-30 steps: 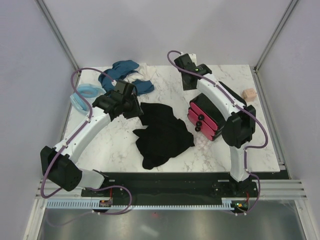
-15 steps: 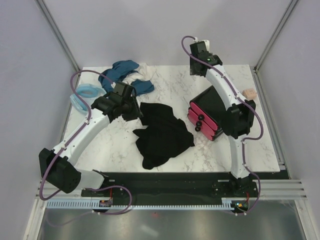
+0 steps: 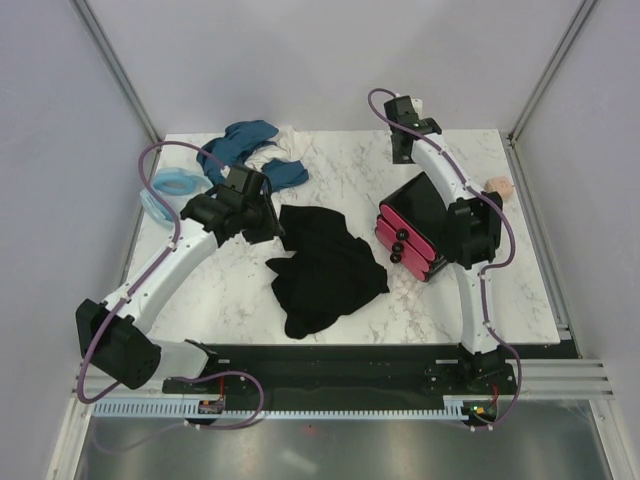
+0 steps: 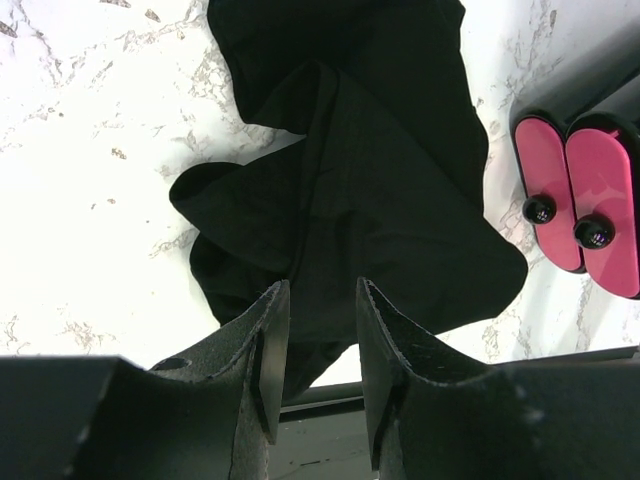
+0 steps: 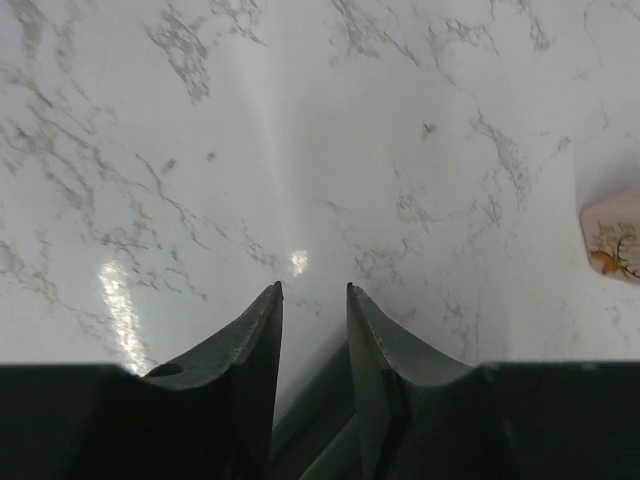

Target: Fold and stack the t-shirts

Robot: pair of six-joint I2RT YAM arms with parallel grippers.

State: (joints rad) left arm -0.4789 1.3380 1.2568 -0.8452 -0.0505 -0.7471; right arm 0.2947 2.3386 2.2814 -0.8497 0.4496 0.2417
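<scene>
A crumpled black t-shirt [image 3: 325, 265] lies mid-table and fills the left wrist view [image 4: 370, 180]. My left gripper [image 3: 272, 222] hovers at its upper left edge, open [image 4: 318, 285] with a narrow gap and nothing between the fingers. More t-shirts are heaped at the back left: teal-blue [image 3: 245, 145], white [image 3: 272, 152] and light blue [image 3: 170, 188]. My right gripper [image 3: 405, 152] is raised over bare marble near the back edge, open [image 5: 314, 288] and holding nothing.
A black block with pink oblong panels [image 3: 408, 232] stands right of the black shirt, also seen from the left wrist [image 4: 585, 200]. A small pinkish-beige block [image 3: 497, 186] sits at the right [image 5: 612, 235]. Grey walls enclose the table.
The right arm shifted along the back of the table and came down a little. The left arm barely moved.
</scene>
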